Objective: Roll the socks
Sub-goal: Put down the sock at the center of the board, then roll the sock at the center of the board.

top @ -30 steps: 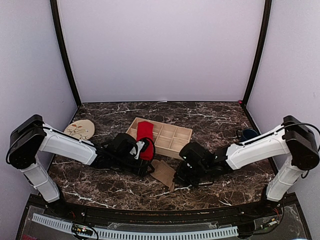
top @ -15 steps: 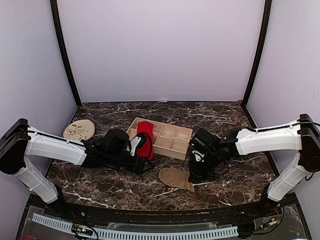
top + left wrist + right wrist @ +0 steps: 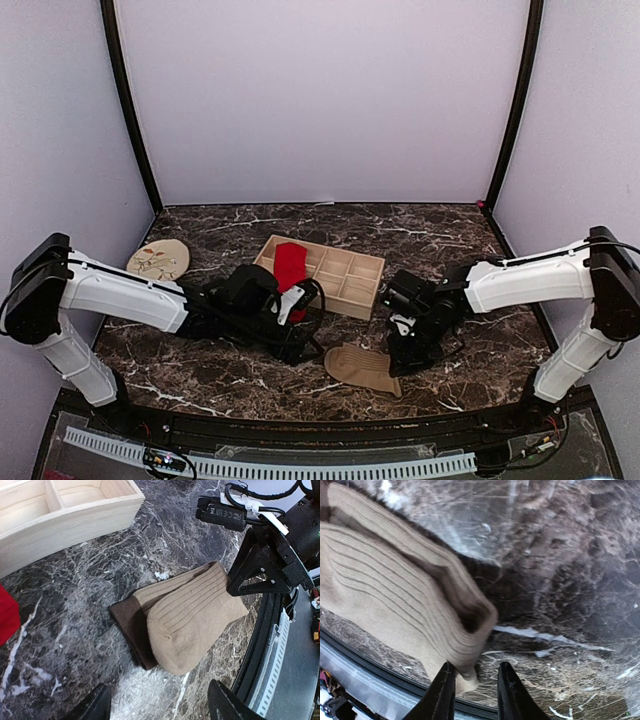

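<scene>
The tan-brown sock (image 3: 362,368) lies folded over itself on the marble near the front edge, its dark brown cuff (image 3: 131,630) under the lighter part (image 3: 187,617). My right gripper (image 3: 398,352) stands at the sock's right end, open. In the right wrist view the sock's corner (image 3: 465,672) lies between the fingers of my right gripper (image 3: 476,695), against the left one only. My left gripper (image 3: 303,340) hovers left of the sock, open and empty, its fingertips wide apart (image 3: 160,710). The red sock (image 3: 290,265) hangs over the wooden tray.
The wooden compartment tray (image 3: 372,262) stands behind both grippers in the middle of the table. A round beige patterned disc (image 3: 158,260) lies at the far left. The table's black front rail (image 3: 260,650) runs close in front of the tan sock.
My right gripper has opened and let go of the tan sock, which now lies folded nearer the front edge. My left gripper has shifted right and forward toward it, opening wider.
</scene>
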Available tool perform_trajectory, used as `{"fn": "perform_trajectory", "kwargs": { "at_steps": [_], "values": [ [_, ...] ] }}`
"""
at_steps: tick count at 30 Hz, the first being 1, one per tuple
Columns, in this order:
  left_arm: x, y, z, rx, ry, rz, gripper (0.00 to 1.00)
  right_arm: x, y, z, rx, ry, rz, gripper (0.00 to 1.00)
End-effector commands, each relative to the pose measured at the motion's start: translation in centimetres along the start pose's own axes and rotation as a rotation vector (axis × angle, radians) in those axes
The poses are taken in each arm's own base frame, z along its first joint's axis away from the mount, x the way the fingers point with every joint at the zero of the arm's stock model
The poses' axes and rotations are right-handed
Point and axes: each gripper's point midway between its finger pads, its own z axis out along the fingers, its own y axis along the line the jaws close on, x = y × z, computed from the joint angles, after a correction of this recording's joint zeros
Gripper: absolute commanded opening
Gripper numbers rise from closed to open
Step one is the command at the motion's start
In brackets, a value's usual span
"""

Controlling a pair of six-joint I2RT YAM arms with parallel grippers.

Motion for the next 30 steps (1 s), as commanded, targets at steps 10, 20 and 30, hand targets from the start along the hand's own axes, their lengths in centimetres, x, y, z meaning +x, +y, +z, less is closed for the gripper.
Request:
{"fn": "perform_trajectory", "kwargs": {
  "at_steps": [10,20,30],
  "values": [
    [1.8,0.0,3.6,-0.007,0.134,0.001,0.74,-0.8,0.2,-0.9,-0.093,-0.118,0.075,0.37],
    [0.6,-0.1,4.7,-0.024,0.121,0.005,0.63,-1.3,0.9,-0.8,-0.118,-0.127,0.066,0.37],
    [0.6,-0.7,5.5,-0.009,0.143,0.002,0.41,-1.3,1.0,-0.6,-0.123,-0.124,0.058,0.37]
  ]
}}
